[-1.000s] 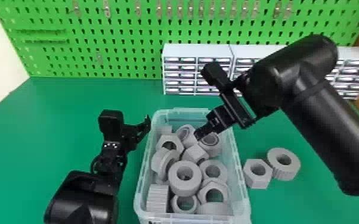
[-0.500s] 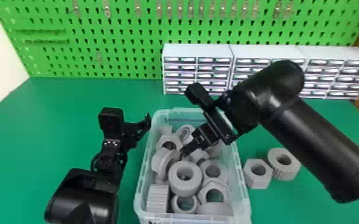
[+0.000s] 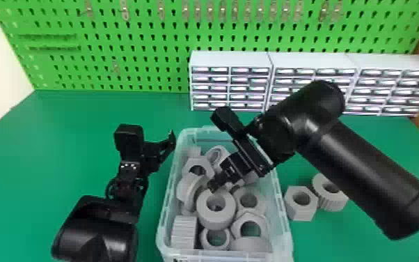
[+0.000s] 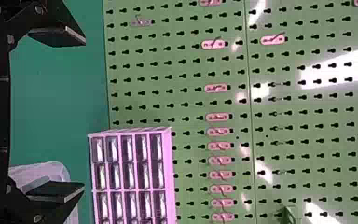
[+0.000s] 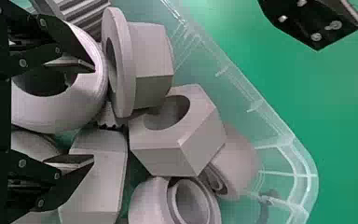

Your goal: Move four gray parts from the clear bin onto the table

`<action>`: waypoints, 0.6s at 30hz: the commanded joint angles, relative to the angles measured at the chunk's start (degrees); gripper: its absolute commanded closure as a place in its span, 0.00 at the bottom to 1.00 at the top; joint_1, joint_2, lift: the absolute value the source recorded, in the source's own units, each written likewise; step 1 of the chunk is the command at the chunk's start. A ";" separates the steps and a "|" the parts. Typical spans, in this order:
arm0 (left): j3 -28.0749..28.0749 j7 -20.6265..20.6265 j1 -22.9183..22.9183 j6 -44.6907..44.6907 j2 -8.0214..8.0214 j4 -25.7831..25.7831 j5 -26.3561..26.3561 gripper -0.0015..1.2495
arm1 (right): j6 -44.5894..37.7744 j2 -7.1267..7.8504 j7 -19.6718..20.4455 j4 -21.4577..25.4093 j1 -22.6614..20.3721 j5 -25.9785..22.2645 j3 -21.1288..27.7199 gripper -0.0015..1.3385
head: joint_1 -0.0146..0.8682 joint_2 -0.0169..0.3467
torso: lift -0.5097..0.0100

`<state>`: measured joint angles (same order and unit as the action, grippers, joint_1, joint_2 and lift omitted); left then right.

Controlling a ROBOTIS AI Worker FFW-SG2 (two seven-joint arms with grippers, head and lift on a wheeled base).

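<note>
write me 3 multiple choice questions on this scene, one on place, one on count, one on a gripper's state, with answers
1. Where are the gray parts on the table?
a) left of the clear bin
b) right of it
c) beyond its far end

2. How many gray parts can be seen on the table?
a) two
b) four
c) none

3. How are the right gripper's fingers?
a) pressed together
b) crossed
c) open

Key:
1 b, the head view shows them by the bin's right side
2 a, the head view shows one hex nut and one ridged ring there
3 c, the right wrist view shows a wide gap between the fingertips
</note>
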<state>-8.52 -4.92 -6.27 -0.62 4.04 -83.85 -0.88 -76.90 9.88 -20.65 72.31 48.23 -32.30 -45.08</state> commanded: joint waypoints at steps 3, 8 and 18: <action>0.08 0.00 0.03 0.00 0.00 0.00 0.00 0.15 | 0.35 -0.03 0.00 -0.68 -0.06 -0.66 -0.89 0.42 | 0.80 0.24 | 0.88; 0.17 0.00 0.12 0.00 0.00 0.00 0.00 0.15 | 0.35 -0.03 0.00 -0.77 -0.15 -1.01 -1.24 0.42 | 0.80 0.24 | 0.88; 0.34 0.00 0.12 -0.09 0.09 0.00 0.00 0.15 | 0.35 -0.12 0.00 -1.65 -0.33 -1.54 -2.03 0.42 | 0.80 0.24 | 0.88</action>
<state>-8.23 -4.92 -6.16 -0.62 4.12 -83.85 -0.88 -76.55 9.79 -20.65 71.05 48.06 -33.54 -46.81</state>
